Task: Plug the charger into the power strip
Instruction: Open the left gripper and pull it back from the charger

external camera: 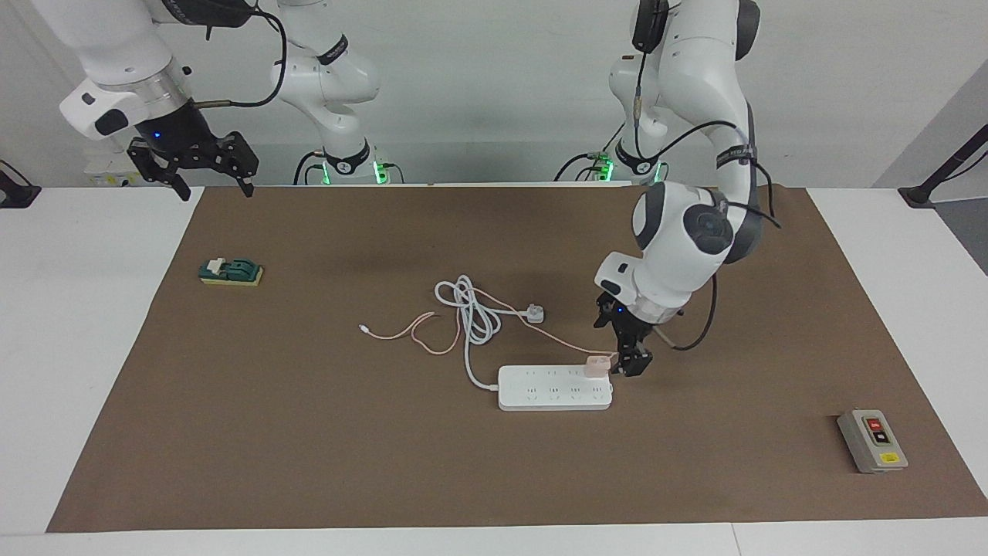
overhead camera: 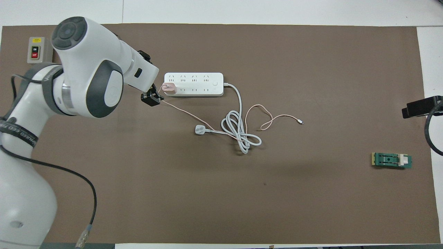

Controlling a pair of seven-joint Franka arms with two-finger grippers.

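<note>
**Charger sits on strip end, left gripper raised clear of it**

Left gripper (external camera: 631, 363) raised at the left-arm end of the power strip (external camera: 555, 388), tips clear of the charger (external camera: 597, 367). The fingers are open, not clamped on the charger, holding nothing. In the overhead view the gripper (overhead camera: 152, 98) appears beside the charger (overhead camera: 169, 88), mostly hidden under the arm's wrist.

Charger is on top of the strip, at the end socket in the row nearer the robots, on the left-arm end. Looks upright; how deep it is seated cannot be told. Its thin pink cable (external camera: 432, 336) runs off toward the robots and toward the right arm's end, crossing the strip's white cord (external camera: 471, 313), free tip lying on the mat (external camera: 309, 432).

White plug (external camera: 534, 313) lies on the mat nearer the robots than the strip, cord looped beside it.

Right gripper (external camera: 202, 164) waits raised over the middle of the mat's side edge at its own end, fingers spread apart, holding nothing. Green block (external camera: 231, 271) lies on the mat near it. Grey button box (external camera: 872, 441) at the left arm's end, farther from the robots than the strip.
</note>
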